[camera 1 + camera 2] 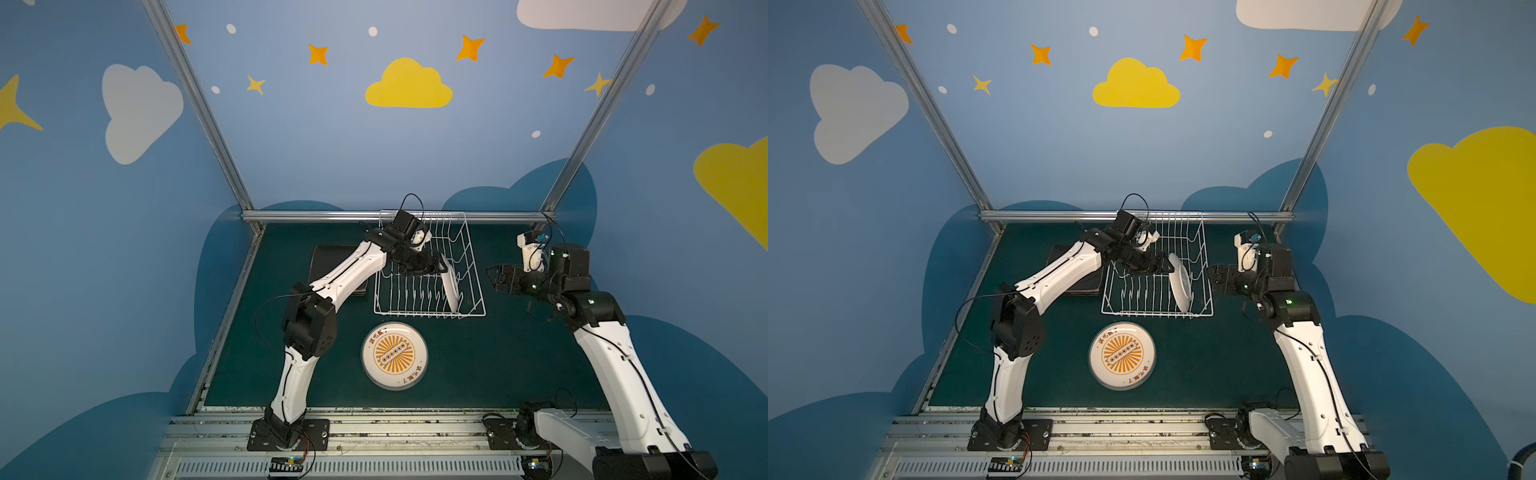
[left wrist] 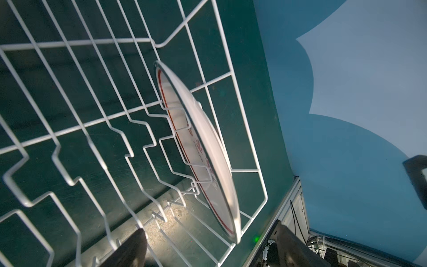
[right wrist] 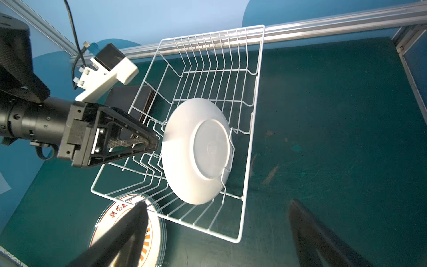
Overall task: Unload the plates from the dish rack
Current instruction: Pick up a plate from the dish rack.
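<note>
1 white plate [image 1: 451, 286] is left in the dish rack [image 1: 409, 297]; round plates [image 1: 394, 355] lie at its 6 o'clock, dark plates [image 1: 328, 259] at 9 o'clock; left gripper [image 1: 436, 266] open at its rim, right gripper [image 1: 492, 277] open, empty

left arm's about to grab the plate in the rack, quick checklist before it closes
1. Left gripper open: ok.
2. Plate rim between its fingers, by the left wrist view: ok.
3. Plate standing in rack prongs, nothing beside it: ok.
4. Right gripper open, apart from rack: ok.
5. Stack in front of rack, top bare: ok.
6. Fingers far enough over rim: cannot tell.
</note>
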You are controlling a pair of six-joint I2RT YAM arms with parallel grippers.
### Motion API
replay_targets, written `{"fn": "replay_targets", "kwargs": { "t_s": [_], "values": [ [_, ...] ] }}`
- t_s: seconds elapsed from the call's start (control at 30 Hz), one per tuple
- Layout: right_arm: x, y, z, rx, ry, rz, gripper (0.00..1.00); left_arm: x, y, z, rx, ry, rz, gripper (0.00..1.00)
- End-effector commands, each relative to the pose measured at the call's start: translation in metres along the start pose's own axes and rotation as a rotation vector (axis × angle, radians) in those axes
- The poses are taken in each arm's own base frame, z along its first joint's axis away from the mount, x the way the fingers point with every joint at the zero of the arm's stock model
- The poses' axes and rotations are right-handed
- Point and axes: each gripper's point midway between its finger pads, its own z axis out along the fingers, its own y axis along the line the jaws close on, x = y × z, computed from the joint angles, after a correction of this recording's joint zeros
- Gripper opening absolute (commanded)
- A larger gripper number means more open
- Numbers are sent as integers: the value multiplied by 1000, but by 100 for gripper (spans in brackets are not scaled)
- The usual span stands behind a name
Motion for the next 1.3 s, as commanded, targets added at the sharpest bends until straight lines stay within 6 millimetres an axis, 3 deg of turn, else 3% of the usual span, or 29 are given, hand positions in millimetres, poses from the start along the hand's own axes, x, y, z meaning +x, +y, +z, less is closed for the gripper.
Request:
{"fn": "replay_targets", "kwargs": {
  "t_s": [0.0,0.2,0.37,0.6,0.93,1.1,1.27],
  "values": [
    [2,-5,-5,21,-8,20,94,-2,-5,12,5,3,-31,82],
    [1,-8,-5,30,-16,22,94,-3,-7,29,4,15,-40,70],
    [-1,-7,-7,26,-32,23,94,-4,-4,39,-14,16,-55,54],
    [-2,-8,-9,31,-45,24,94,-5,-1,40,-31,6,-76,39],
    [-3,-6,-10,22,-58,30,94,-4,0,42,-39,6,-106,31],
    [-1,-7,-11,28,-55,36,94,-3,-3,43,-20,10,-127,15],
    [0,-7,-11,28,-61,41,94,-5,-6,39,-11,0,-136,11]
  ]
}}
